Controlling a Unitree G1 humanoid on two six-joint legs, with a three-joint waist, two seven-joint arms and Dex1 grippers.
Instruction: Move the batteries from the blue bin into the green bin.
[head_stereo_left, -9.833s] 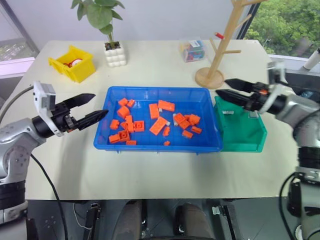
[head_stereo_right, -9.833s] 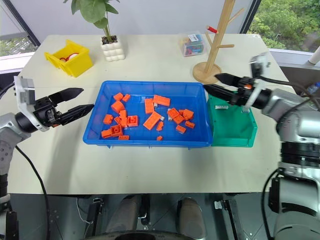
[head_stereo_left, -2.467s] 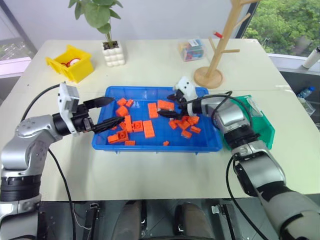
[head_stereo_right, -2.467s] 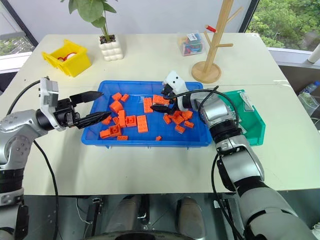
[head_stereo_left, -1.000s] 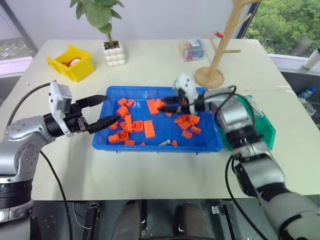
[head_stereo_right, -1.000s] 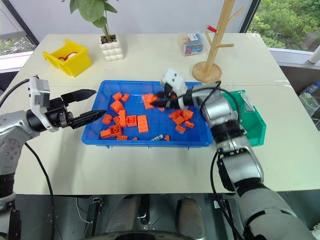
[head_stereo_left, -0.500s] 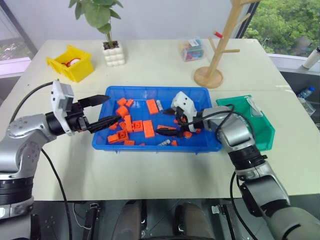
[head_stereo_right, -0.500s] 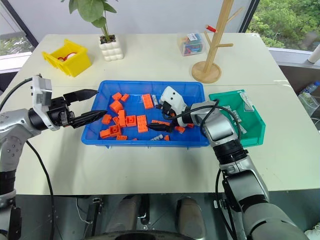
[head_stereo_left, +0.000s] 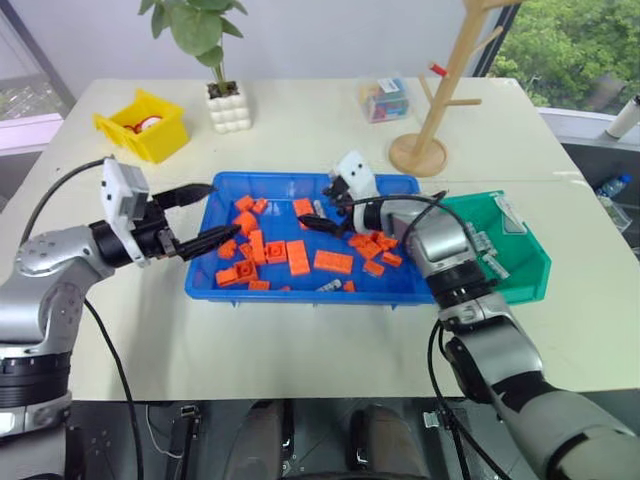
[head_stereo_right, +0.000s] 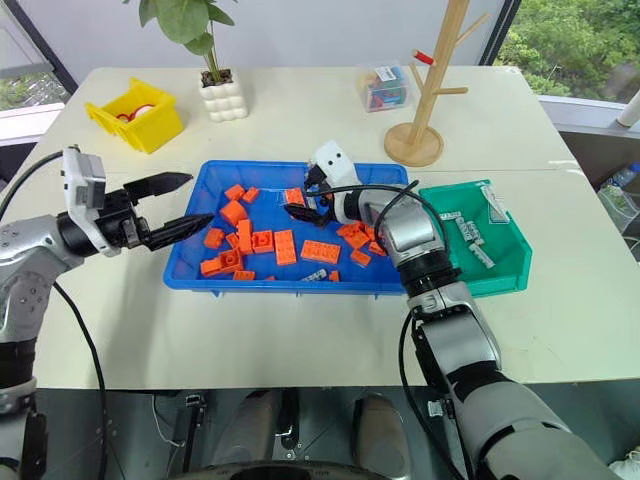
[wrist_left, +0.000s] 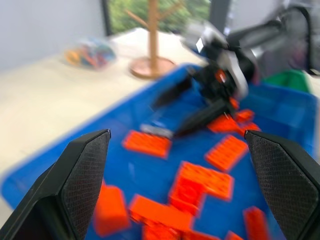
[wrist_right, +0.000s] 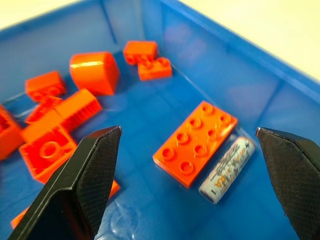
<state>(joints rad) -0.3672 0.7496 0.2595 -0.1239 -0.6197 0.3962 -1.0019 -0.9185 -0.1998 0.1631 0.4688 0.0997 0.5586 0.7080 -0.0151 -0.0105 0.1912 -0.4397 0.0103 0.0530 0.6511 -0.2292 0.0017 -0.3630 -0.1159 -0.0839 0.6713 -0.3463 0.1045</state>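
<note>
Risk of nipping the orange block (wrist_right: 196, 142) instead, right gripper (wrist_right: 192, 165) gaping over the battery (wrist_right: 227, 170) touching it in the blue bin (head_stereo_left: 400, 290) (left gripper (head_stereo_left: 205, 215) also spread).

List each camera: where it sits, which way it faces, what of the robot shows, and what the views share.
Left eye view: on the head, looking forward and down at the blue bin, green bin, both arms.
Right eye view: beside it, same scene; right gripper open over the tray.
Left wrist view: on the left wrist, looking across the tray between its open fingers at the other gripper.
Right wrist view: on the right wrist, looking down between its fingers at a battery beside an orange block.
Shared: the blue bin and blocks.
</note>
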